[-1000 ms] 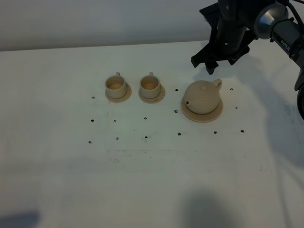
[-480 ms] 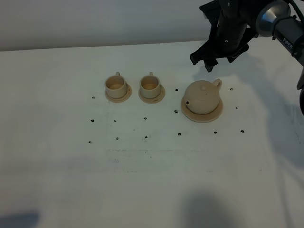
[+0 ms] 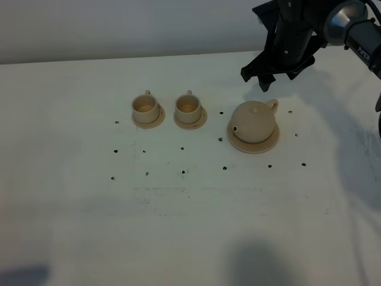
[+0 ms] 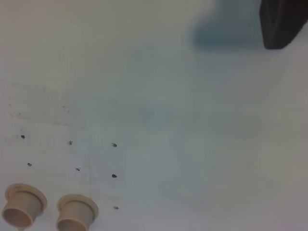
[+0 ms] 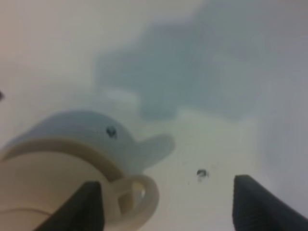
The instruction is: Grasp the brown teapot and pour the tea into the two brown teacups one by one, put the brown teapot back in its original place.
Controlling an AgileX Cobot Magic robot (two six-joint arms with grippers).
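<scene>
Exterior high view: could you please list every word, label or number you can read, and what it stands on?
"PIPER": on the right arm, along its dark link.
Nothing else: the brown teapot and the teacups carry no lettering, and the wrist views show none.

The one word I can read stands on my right arm (image 3: 359, 37): "PiPER" (image 3: 364, 52), in white letters on the black casing, just past the silver joint (image 3: 337, 21). The letters run along the link and slant down toward the right edge of the high view. They are small but legible, and only that view shows them. Just beyond the word my arm leaves the picture, so I cannot tell whether more lettering follows.
</scene>
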